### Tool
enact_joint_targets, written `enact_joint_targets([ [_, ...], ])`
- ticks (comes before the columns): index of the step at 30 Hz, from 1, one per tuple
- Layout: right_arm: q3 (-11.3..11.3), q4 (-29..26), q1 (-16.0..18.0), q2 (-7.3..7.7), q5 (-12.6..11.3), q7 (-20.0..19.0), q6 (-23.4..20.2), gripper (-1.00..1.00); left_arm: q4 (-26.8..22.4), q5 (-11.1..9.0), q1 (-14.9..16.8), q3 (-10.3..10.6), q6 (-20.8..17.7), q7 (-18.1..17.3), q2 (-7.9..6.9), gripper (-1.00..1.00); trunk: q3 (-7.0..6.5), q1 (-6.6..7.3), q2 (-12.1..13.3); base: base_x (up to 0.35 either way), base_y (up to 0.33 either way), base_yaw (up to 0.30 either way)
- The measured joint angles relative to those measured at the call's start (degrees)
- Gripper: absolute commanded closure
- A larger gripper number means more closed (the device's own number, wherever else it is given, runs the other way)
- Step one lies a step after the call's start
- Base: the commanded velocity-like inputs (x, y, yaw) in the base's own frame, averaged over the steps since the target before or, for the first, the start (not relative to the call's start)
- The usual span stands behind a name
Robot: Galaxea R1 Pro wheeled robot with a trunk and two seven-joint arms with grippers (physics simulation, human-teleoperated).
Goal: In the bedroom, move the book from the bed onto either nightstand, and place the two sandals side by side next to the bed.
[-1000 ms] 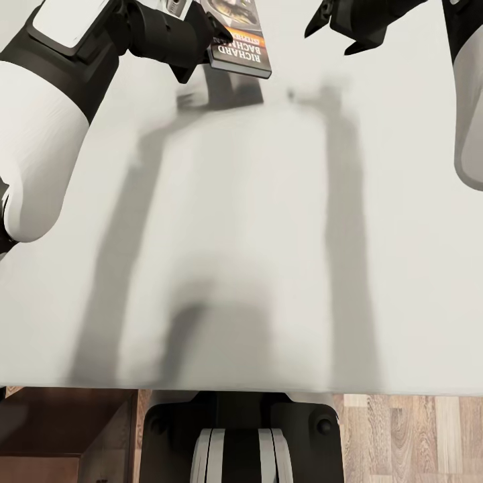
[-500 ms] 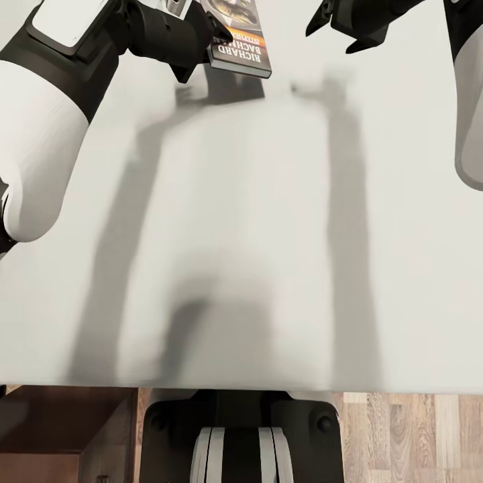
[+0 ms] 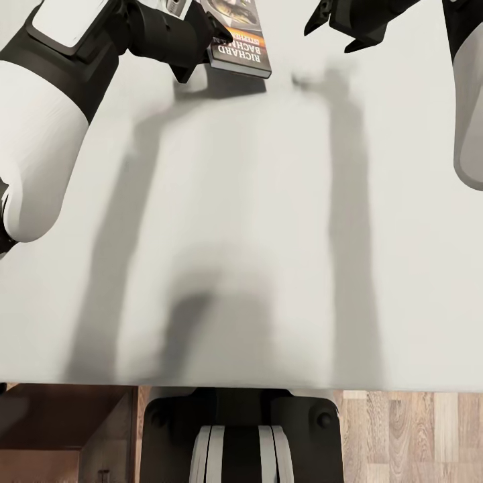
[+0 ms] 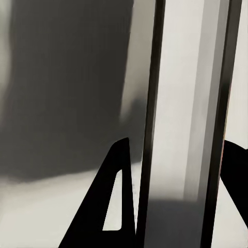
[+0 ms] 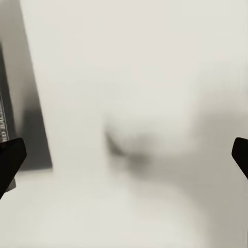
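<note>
Left end effector (image 3: 213, 41): closed on the book (image 3: 240, 40), held at the far part of the bed (image 3: 268, 235), its shadow on the mattress just beneath. Left wrist view: book (image 4: 186, 124) edge-on between 2 fingers (image 4: 116, 201). Right end effector (image 3: 339, 30): spread wide, nothing held, well apart from the book. Bed's near edge meets the wood floor (image 3: 409, 436); broad bare mattress between.

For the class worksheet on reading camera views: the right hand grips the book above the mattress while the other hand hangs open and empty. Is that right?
Not quite: the arms are swapped. The head view shows the left hand gripping the book above the off-white mattress, while the right hand hangs open and empty. The left wrist view shows the book's edge between that hand's fingers.
</note>
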State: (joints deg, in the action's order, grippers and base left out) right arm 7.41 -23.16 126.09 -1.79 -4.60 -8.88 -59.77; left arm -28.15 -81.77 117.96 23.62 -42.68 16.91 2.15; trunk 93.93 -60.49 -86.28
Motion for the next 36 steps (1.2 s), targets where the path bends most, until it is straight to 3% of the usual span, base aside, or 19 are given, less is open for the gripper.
enact_joint_targets([
  [12, 0.0, 0.0, 0.0, -0.04, 0.0, 0.0, 0.0, -1.00, 0.0, -0.1, 0.0, 0.0, 0.0, 0.0, 0.03, 1.00, -0.12, 0.00, 0.0, 0.000, 0.000, 0.000],
  [36, -0.2, -0.8, 0.0, -0.35, 0.0, 0.0, 0.0, -1.00, -0.1, -0.2, 0.0, 0.0, -0.1, 0.0, 0.00, 1.00, -2.21, 0.00, 0.0, 0.000, 0.000, 0.000],
])
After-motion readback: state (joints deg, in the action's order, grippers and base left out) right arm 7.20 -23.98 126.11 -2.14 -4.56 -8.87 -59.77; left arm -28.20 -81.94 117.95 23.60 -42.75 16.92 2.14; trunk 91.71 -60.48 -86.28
